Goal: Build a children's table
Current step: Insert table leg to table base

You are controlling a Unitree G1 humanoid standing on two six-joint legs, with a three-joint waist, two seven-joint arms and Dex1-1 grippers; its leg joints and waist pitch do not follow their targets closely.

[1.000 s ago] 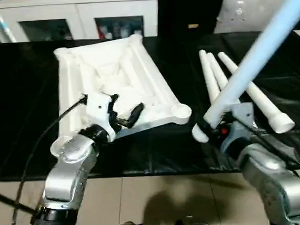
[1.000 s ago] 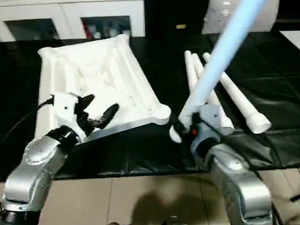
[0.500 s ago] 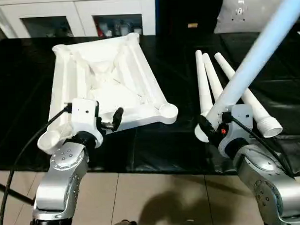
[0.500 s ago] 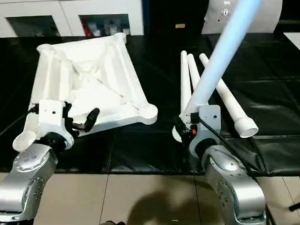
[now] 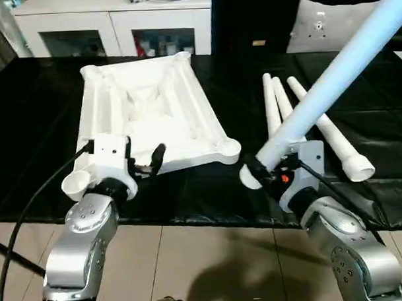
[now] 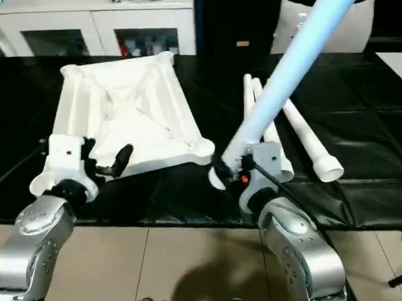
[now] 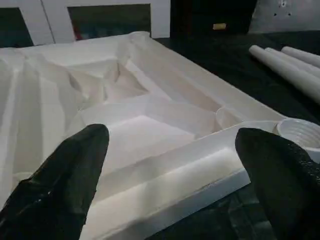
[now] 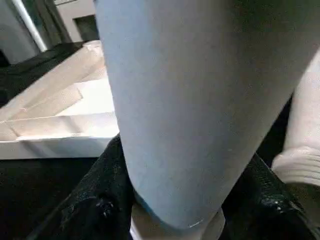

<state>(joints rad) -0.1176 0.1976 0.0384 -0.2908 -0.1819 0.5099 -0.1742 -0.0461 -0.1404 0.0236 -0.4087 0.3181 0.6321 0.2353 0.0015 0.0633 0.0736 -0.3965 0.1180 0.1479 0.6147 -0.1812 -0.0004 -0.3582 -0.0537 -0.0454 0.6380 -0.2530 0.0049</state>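
the table top (image 5: 146, 106) lies upside down on the left half of the black-covered desk (image 5: 27, 97), ribbed underside up, its round corner sockets open to the ceiling. none of the sockets has a leg in it yet, so this looks like the very first fitting step.

the right end effector (image 5: 273, 172) is pinching one leg (image 5: 343, 66) close to its collared end, fingers pressed against both sides of it; the long shaft slants up and away to the far right, and the flared collar (image 5: 249, 178) hangs just off the near right corner socket (image 5: 228, 146) of the top, not yet in it. the left end effector (image 5: 143, 160) is spread wide and holds nothing, fingers (image 7: 70, 175) straddling the near edge of the top without clearly touching it.

the next move, as i judge it, calls for swinging the held leg upright, bringing its collar over that near right socket, and pressing or twisting it in while the left end effector steadies the top so it does not slide.

three more legs (image 5: 299, 114) lie side by side on the desk to the right, close behind the right end effector; the tilted leg could sweep into them when turned. a white cabinet (image 5: 117, 24) stands beyond the far edge of the desk, well clear.
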